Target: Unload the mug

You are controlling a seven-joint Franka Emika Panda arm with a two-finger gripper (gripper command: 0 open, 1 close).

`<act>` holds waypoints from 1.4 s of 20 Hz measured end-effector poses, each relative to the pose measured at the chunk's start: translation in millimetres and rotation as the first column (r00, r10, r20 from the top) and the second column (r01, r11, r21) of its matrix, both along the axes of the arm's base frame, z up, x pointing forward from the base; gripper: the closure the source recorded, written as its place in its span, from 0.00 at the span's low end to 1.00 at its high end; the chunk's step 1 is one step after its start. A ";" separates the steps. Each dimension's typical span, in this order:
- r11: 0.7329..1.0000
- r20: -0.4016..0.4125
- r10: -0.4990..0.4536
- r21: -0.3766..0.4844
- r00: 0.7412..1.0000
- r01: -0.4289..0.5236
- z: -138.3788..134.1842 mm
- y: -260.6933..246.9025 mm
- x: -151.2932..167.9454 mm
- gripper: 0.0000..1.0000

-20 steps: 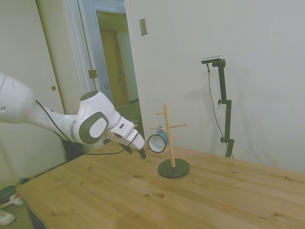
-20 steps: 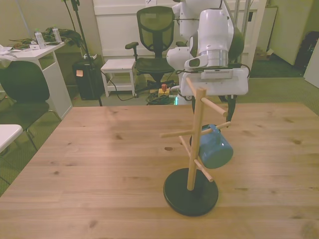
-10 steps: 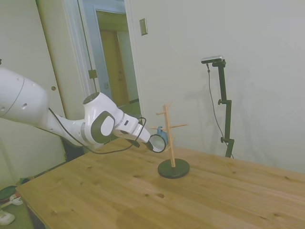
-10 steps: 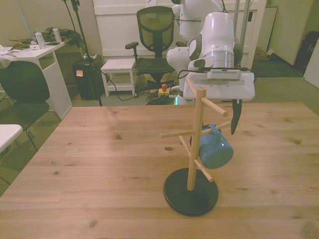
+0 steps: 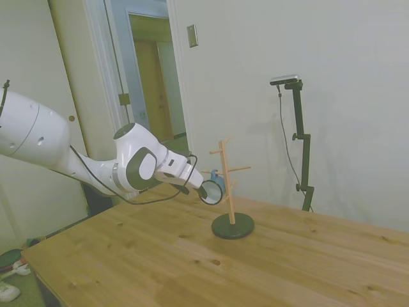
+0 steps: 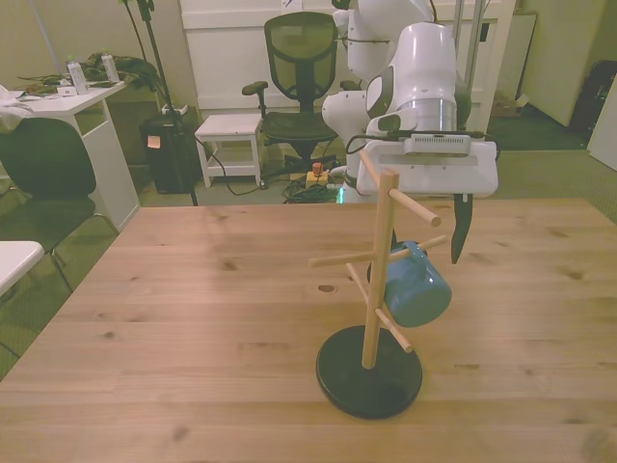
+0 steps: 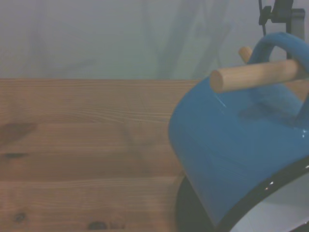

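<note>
One mug (image 6: 416, 286) hangs by its loop handle (image 7: 277, 44) on a peg (image 7: 256, 77) of the wooden peg stand (image 6: 376, 280), on the front view's right of the post and above the stand's dark round base (image 6: 369, 371), which rests on the wooden table (image 6: 193, 318). The gripper (image 6: 429, 227) sits just behind the mug; one dark finger (image 6: 461, 227) is visible past the mug on the front view's right, the other is mostly hidden there behind stand and mug, and the fingers are spread wide. Step in hand, as judged: closing in for a grasp on the mug body or rim. To do it well, the fingers should straddle the wall near the rim, clear of peg and post — then the mug must travel outward along the upward-slanting peg until the handle slips off its tip, not straight down, or the stand is likely to tip. Orientation: the mug's long axis is tilted, nearly horizontal — white mouth (image 5: 209, 192) facing the arm and slightly downward, closed bottom toward the front camera, handle uppermost over the peg.
</note>
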State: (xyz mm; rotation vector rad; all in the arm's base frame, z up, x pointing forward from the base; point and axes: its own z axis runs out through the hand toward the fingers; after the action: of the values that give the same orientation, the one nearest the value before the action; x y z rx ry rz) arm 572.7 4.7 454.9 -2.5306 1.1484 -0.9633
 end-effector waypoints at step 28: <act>1.000 0.086 0.012 0.022 0.996 -0.014 -1.1 -2.1 32.0 0.00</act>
State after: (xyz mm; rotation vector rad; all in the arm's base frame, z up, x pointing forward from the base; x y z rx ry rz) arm 604.7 2.5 453.8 -2.4499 1.1102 -1.0393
